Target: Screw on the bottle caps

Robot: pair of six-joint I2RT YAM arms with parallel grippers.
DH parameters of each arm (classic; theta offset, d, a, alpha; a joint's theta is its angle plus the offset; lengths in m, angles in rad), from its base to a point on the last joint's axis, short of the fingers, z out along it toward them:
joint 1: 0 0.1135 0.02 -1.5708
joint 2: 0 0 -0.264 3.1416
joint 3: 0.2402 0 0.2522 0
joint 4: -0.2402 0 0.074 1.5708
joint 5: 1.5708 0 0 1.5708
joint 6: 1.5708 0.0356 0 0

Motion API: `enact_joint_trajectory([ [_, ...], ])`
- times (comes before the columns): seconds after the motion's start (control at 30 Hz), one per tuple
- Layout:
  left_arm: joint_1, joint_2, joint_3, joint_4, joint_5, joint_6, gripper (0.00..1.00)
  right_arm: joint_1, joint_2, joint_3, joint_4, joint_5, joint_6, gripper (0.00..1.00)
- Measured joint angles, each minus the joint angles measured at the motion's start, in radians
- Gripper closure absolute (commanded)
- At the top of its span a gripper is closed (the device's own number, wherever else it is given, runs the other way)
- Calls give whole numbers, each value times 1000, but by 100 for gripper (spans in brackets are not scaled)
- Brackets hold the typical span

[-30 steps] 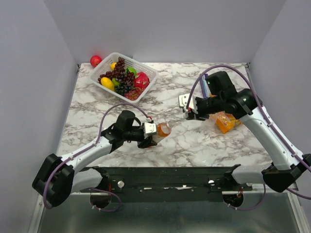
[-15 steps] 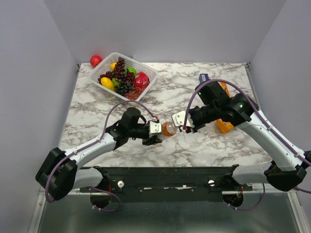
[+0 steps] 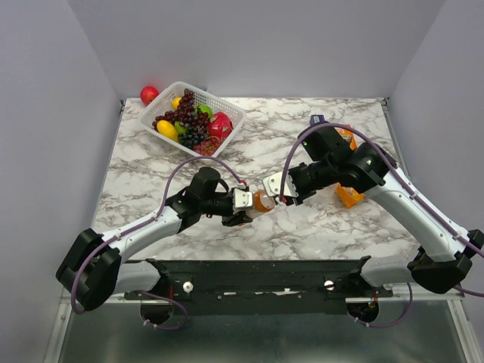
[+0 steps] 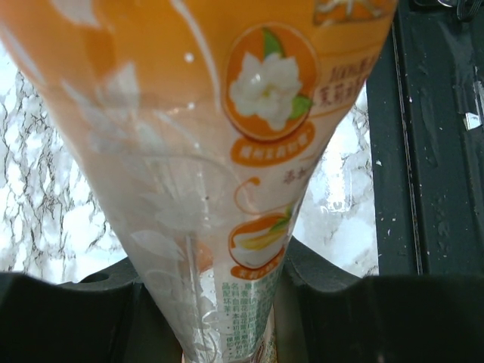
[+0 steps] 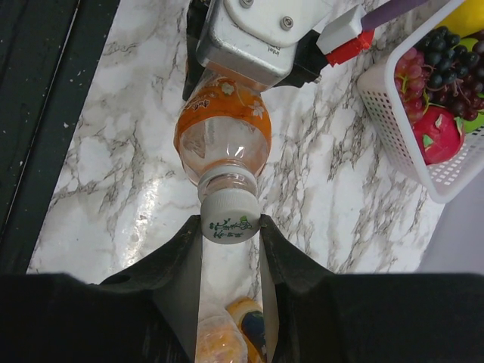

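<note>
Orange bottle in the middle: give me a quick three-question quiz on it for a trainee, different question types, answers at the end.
1. True or false: the left gripper is clamped on the orange bottle.
2. What sits between the fingers of the right gripper? A) white cap B) blue cap C) snack packet
3. Fill in: the white basket at the far left of the table holds ___.
Key: 1 true; 2 A; 3 fruit.
</note>
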Motion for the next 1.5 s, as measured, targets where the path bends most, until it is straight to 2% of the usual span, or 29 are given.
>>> enact_joint_trajectory([
  [0.5,-6,0,3,-8,-13,18,100,10,55,60,-84,-12,-74,68],
  [0.8,-6,0,0,-12,-24,-3,100,34,89,92,-105,46,-70,69],
  [1.3,-8,-13,-179,395,-100,-169,100,53,200,232,-138,57,-48,69],
  [1.5,-8,-9,-192,463,-140,-187,100,53,232,285,-147,56,-11,71],
])
